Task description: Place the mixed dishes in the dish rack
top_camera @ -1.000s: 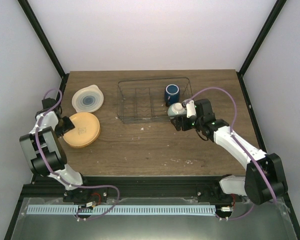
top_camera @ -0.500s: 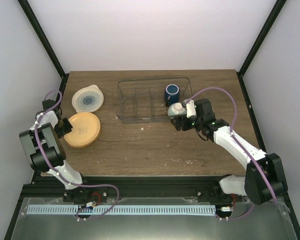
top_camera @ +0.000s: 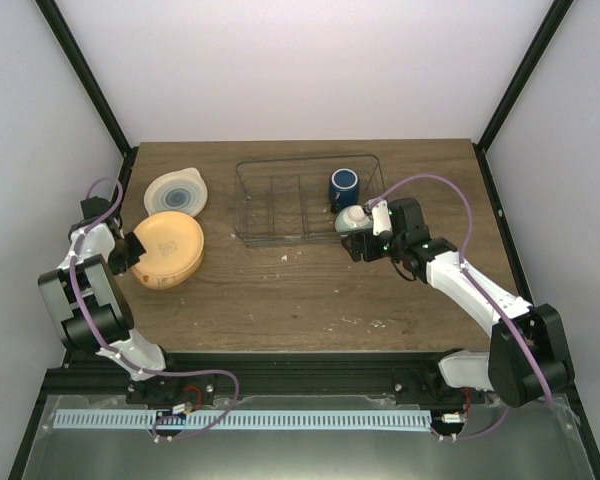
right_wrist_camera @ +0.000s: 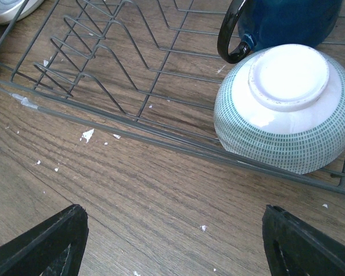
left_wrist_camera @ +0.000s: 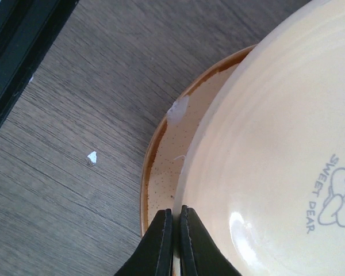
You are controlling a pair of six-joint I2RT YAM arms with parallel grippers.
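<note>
The orange plate (top_camera: 170, 250) is tilted up at the left of the table, its left rim pinched in my shut left gripper (top_camera: 130, 252). The left wrist view shows both fingers (left_wrist_camera: 161, 241) closed on the plate's (left_wrist_camera: 276, 144) edge at my left gripper (left_wrist_camera: 176, 215). The cream plate (top_camera: 176, 193) lies flat just behind it. The dish rack (top_camera: 290, 241) holds the dark blue mug (top_camera: 343, 186) and the upturned mint-green bowl (top_camera: 352, 219) at its right end. My right gripper (top_camera: 365, 245) hovers open just in front of the bowl (right_wrist_camera: 287, 109), holding nothing.
In the right wrist view the rack's near rail (right_wrist_camera: 132, 118) runs across, with the mug (right_wrist_camera: 287, 20) behind the bowl. White crumbs dot the wood. Black frame posts stand at the table's corners, and the table's left edge is close to the left gripper.
</note>
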